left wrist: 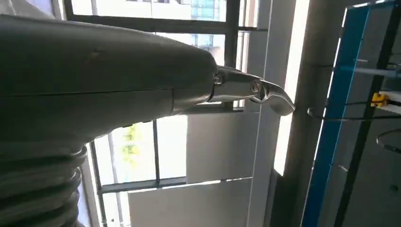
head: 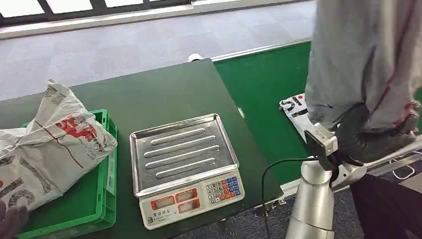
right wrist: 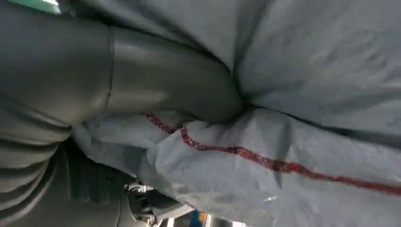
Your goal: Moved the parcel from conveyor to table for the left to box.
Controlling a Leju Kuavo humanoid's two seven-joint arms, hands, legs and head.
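My right hand [head: 367, 137] grips a large grey plastic parcel [head: 363, 59] with red markings and holds it up above the green conveyor [head: 263, 79] at the right. In the right wrist view the thick thumb [right wrist: 165, 80] presses into the crumpled grey parcel [right wrist: 307, 71], which has a red line across it. My left hand [head: 9, 219] sits low at the near left corner, beside the green crate. In the left wrist view its thumb [left wrist: 250, 90] sticks out with nothing in it, against windows.
A steel-topped scale [head: 181, 159] with a keypad stands mid-table on the dark green table [head: 149, 94]. A green crate [head: 102, 199] at the left holds a white and red bag [head: 50, 144]. Another printed parcel [head: 296, 110] lies on the conveyor.
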